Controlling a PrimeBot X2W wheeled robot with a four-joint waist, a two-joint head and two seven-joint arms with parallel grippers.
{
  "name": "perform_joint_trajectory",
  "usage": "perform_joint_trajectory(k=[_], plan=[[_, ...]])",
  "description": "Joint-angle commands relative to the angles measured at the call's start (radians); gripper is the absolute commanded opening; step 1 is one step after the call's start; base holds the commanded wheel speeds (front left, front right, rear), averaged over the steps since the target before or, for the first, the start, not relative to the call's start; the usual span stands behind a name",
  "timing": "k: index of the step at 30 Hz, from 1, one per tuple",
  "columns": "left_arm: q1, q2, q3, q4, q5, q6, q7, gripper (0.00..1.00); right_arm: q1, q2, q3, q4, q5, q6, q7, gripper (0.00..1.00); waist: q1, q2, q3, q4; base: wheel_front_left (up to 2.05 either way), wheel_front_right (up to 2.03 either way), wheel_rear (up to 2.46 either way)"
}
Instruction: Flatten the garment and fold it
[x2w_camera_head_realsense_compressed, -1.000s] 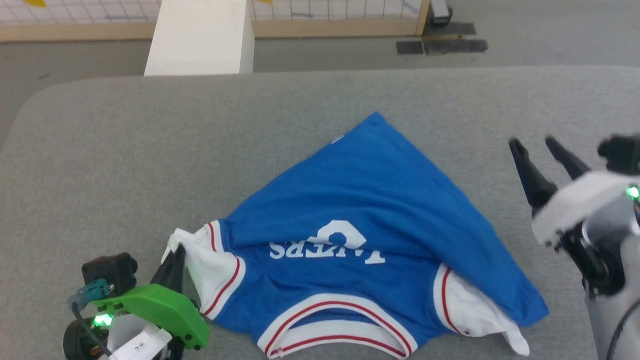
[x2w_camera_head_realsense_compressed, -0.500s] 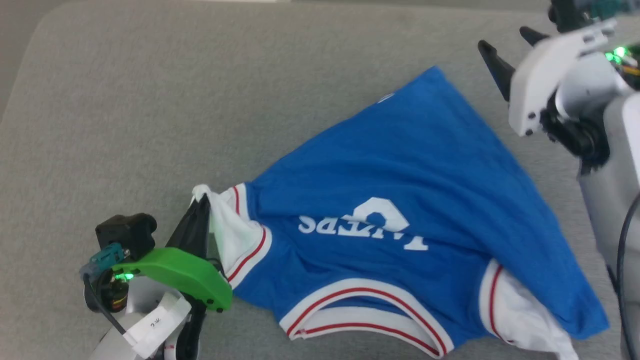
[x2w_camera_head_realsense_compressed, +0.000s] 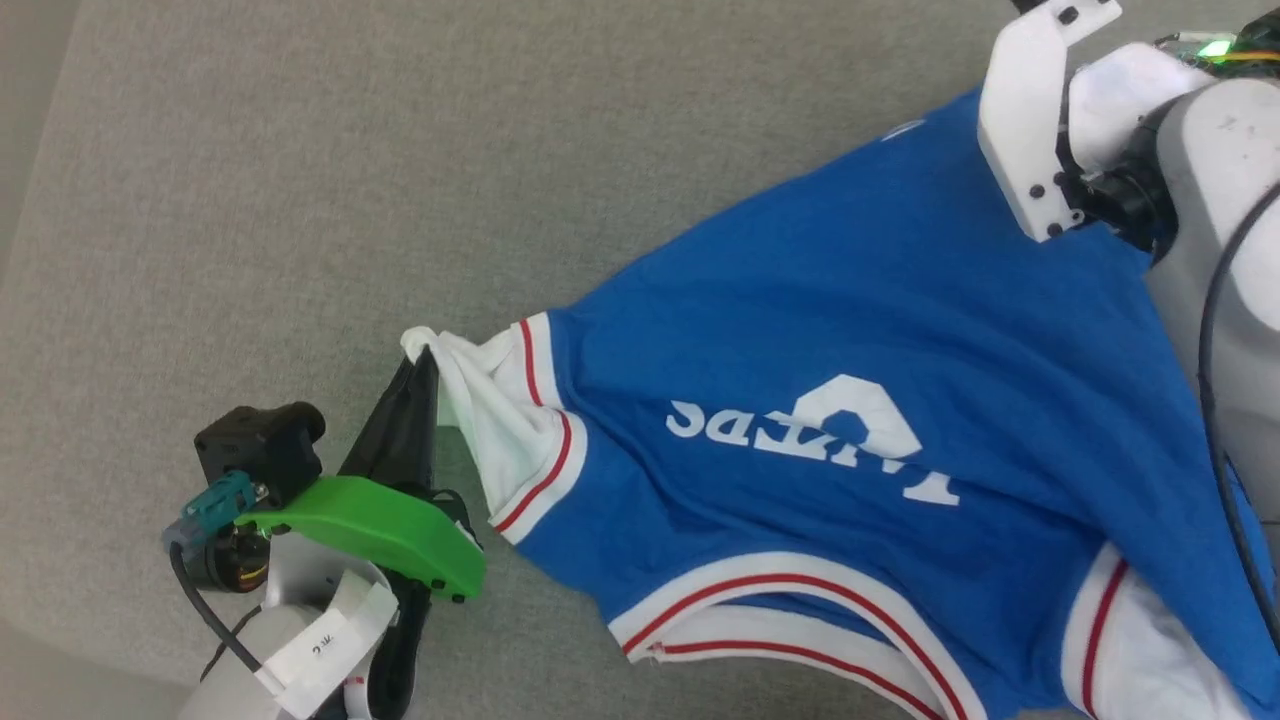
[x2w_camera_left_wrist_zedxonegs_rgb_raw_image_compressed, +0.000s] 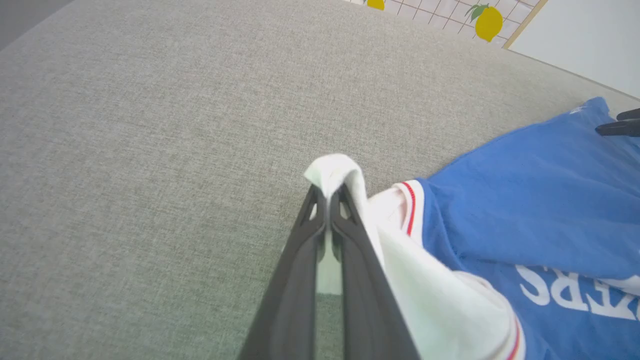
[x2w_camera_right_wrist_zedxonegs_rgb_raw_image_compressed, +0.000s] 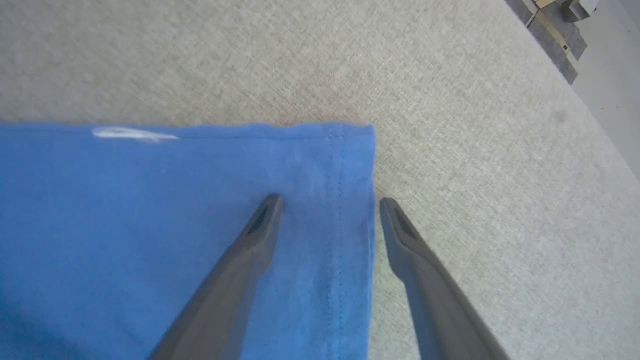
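- Working at the flattening step: spreading out the bright blue soft jersey shirt with white, red-striped sleeves and collar (x2w_camera_head_realsense_compressed: 850, 330); not yet folding.
- Lying rumpled and front-up on the grey fabric-covered bench (x2w_camera_head_realsense_compressed: 300, 150), with the collar nearest the robot and the blue hem corner (x2w_camera_right_wrist_zedxonegs_rgb_raw_image_compressed: 350, 150) at the far right.
- Clamping the left jaws together on the tip of the white sleeve (x2w_camera_left_wrist_zedxonegs_rgb_raw_image_compressed: 340, 172), at the shirt's left side.
- Holding the right jaws wide apart and gripping nothing, straddling the stitched edge by the hem corner, one side over blue cloth and the other over bare bench; impossible to tell whether touching down.
- Judging the next move: lowering the right jaws onto that corner, closing on the cloth, then drawing the two held ends apart to pull the wrinkles flat.
- Needing care there: catching every layer at the corner, and not tugging the sleeve out of the left jaws.
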Motion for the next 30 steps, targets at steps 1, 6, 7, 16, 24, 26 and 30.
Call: perform_joint_trajectory(k=[1,6,7,16,24,26,30], plan=[[-0.021,-0.004,0.002,-0.003,0.005,-0.003,-0.009,0.0,-0.018,-0.002,0.013,0.008,-0.008,-0.001,0.019,1.0,-0.0002,0.0,0.042,0.035,0.0,0.0,0.0],[-0.023,-0.007,0.001,0.001,0.002,-0.005,-0.015,0.0,-0.02,-0.006,0.072,0.016,0.015,-0.001,0.103,1.0,-0.0002,0.0,0.058,0.04,0.0,0.0,0.0],[-0.023,-0.008,0.002,0.003,0.001,-0.005,-0.016,0.0,-0.02,-0.008,0.08,0.015,0.023,-0.001,0.116,1.0,-0.0002,0.0,0.059,0.04,0.0,0.0,0.0],[-0.015,0.0,0.008,0.034,-0.009,-0.004,-0.015,0.0,-0.013,-0.015,0.035,-0.019,0.063,-0.001,0.081,0.0,-0.0002,0.0,-0.002,0.006,0.0,0.0,0.0],[0.02,0.03,0.028,0.06,-0.021,0.005,-0.007,0.0,0.061,0.019,-0.099,-0.065,0.119,-0.001,-0.08,0.0,-0.0002,0.0,-0.141,-0.078,0.0,0.0,0.0],[0.034,0.039,0.034,0.062,-0.024,0.011,-0.003,0.0,0.102,0.022,-0.134,-0.089,0.146,-0.001,-0.118,0.0,-0.0002,0.0,-0.183,-0.103,0.0,0.0,0.0],[0.062,0.053,0.042,0.061,-0.031,0.022,0.004,0.0,0.217,0.012,-0.198,-0.158,0.208,-0.001,-0.167,0.0,-0.0002,0.0,-0.252,-0.149,0.0,0.0,0.0]])
